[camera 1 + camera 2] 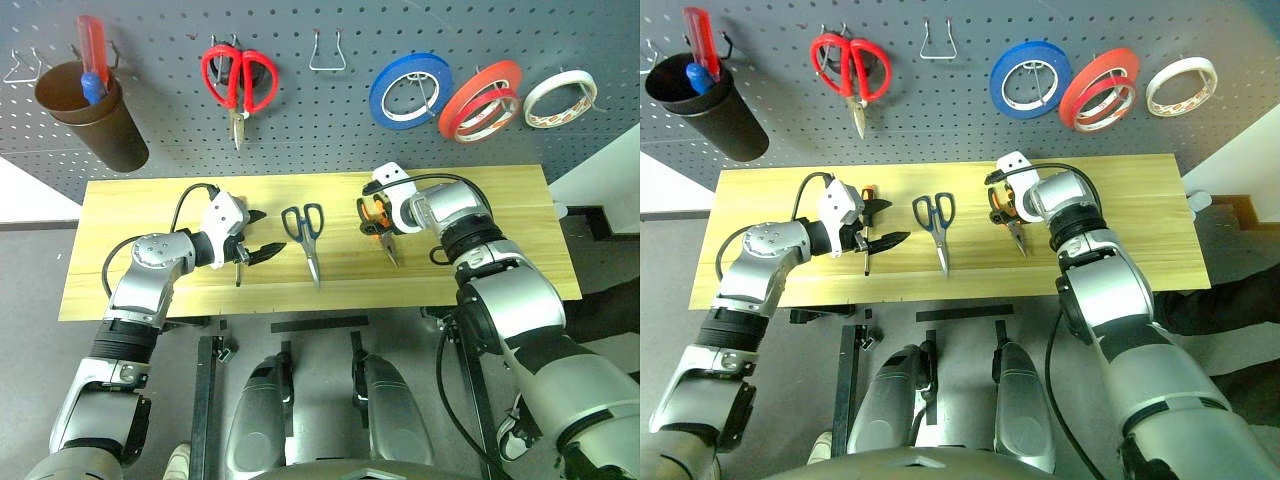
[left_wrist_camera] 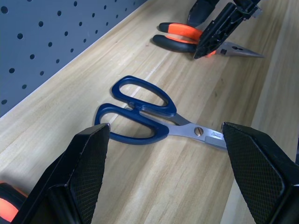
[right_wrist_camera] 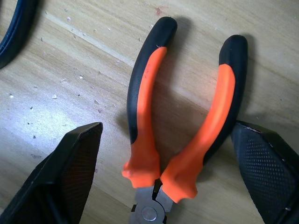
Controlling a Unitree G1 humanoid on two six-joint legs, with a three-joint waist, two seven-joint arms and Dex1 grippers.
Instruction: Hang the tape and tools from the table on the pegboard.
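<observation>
Orange-black pliers lie mid-tabletop near its back edge, between the spread fingers of the right tool, ungrasped. Left tool spread, empty, beside scissors.

Workshop bench: grey pegboard hung with red-handled scissors and tape rolls (wire hooks), above wooden table.

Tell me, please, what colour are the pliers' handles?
Orange with black outer grips; the pliers show best in the right wrist view.
</observation>
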